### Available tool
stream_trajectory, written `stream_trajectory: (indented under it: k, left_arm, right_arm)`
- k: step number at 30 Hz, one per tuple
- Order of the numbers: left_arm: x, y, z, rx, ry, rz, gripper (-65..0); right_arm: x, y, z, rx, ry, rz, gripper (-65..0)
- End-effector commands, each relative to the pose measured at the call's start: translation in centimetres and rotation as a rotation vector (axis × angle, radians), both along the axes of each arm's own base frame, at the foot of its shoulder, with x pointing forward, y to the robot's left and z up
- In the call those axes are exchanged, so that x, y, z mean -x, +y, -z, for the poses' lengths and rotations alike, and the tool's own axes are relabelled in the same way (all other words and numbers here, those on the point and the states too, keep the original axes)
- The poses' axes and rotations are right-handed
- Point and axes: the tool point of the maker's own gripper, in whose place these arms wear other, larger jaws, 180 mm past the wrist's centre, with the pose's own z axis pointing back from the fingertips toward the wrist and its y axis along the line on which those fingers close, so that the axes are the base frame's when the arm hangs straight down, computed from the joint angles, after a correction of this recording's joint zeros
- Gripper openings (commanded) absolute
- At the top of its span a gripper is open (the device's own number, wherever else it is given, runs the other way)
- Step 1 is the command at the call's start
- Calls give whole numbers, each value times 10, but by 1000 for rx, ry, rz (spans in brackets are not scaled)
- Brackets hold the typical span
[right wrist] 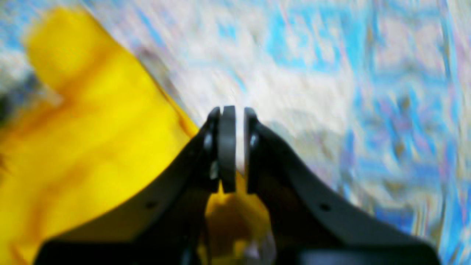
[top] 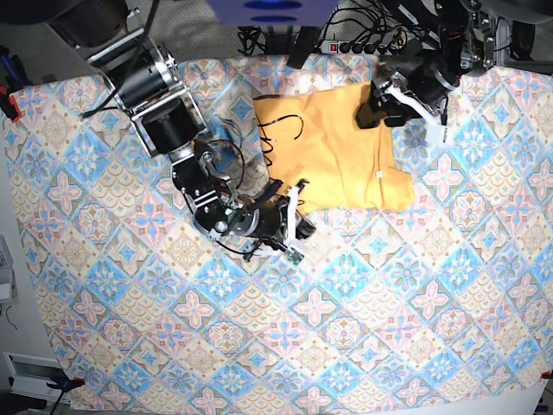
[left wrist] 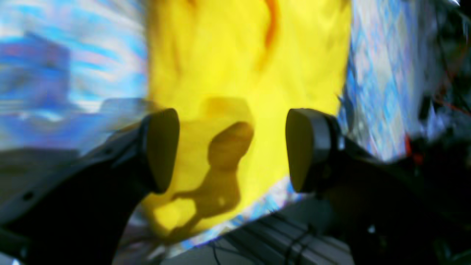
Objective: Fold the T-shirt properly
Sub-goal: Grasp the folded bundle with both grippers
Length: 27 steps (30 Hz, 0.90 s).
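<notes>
The T-shirt (top: 341,156) is spread, partly folded, near the far edge of the tablecloth (top: 415,294). The left gripper (left wrist: 232,149) is held above it with jaws wide apart; the right gripper (right wrist: 235,147) is nearly closed, with nothing visibly held. A hem corner should be pinched cleanly. Black cables (top: 276,130) lie across the fabric.

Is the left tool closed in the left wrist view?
No, the left tool stands wide open above the T-shirt.

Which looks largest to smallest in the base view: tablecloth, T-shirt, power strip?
1. tablecloth, covering most of the view
2. T-shirt
3. power strip, at the top edge, partly hidden by cables
</notes>
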Motion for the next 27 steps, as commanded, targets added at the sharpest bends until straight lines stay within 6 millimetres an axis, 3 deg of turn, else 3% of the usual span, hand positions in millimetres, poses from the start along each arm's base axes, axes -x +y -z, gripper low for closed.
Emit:
stream_trajectory:
  k: [1, 4, 6, 16, 19, 23, 27]
  left_arm:
    - [-3, -6, -6, -5, -30, 30, -212]
    - [5, -26, 2, -29, -8, 111, -212]
    - [10, -33, 8, -48, 3, 149, -212]
    - [17, -47, 19, -125, 14, 254, -219]
    - [18, -49, 19, -122, 16, 259, -308]
    - [20, -48, 22, -124, 24, 257, -494]
    - [24, -36, 45, -152, 88, 242, -612]
  right_arm:
    - [-5, 14, -14, -42, -28, -20, -612]
    - [4, 1, 5, 19, -22, -31, -612]
    - [4, -1, 7, 29, -29, -34, -612]
    - [2, -9, 18, 59, 0, -27, -612]
    - [2, -10, 20, 58, 7, -22, -612]
    - [1, -11, 19, 52, 1, -20, -612]
    - [4, -13, 23, 59, 10, -21, -612]
